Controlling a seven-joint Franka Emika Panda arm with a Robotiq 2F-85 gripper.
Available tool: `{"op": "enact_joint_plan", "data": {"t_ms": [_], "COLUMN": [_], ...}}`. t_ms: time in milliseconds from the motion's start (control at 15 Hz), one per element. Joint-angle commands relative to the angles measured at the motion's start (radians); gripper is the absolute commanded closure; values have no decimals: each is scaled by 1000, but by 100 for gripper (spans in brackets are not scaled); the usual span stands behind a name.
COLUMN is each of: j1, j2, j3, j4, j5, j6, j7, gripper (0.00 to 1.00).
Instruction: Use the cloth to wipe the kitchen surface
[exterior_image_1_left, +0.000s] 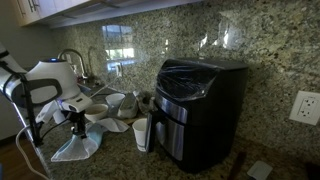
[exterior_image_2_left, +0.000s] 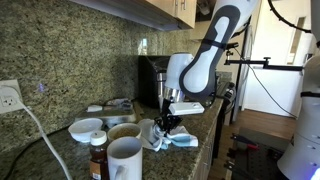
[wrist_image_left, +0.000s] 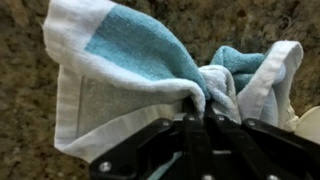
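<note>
The cloth (wrist_image_left: 130, 70) is white with a teal-blue middle. It fills the wrist view, bunched between my fingers. My gripper (wrist_image_left: 197, 112) is shut on a fold of it. In both exterior views the gripper (exterior_image_1_left: 77, 122) (exterior_image_2_left: 166, 122) points down at the granite counter (exterior_image_2_left: 200, 122), with the cloth (exterior_image_1_left: 78, 146) (exterior_image_2_left: 178, 139) spread under it on the surface near the counter's edge.
A black air fryer (exterior_image_1_left: 198, 110) stands on the counter by the wall. White bowls (exterior_image_1_left: 100, 112) and a white mug (exterior_image_2_left: 124, 160) sit near the cloth, with a brown bottle (exterior_image_2_left: 97, 158) beside the mug. A sink faucet (exterior_image_1_left: 75, 62) is behind. A wall outlet (exterior_image_1_left: 304, 106) has a cord.
</note>
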Motion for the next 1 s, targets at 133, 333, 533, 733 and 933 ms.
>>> {"op": "enact_joint_plan", "data": {"t_ms": [133, 333, 533, 733, 933], "j1": [7, 11, -10, -12, -1], "j2": [-75, -122, -144, -149, -158], "j3": [-92, -193, -265, -302, -305], "j4": [-112, -158, -173, -166, -145], "j5": [125, 18, -108, -250, -348], "j6": [-152, -204, -217, -167, -153], "j7": [-110, -43, 29, 128, 201], "gripper": [98, 98, 98, 98, 98]}}
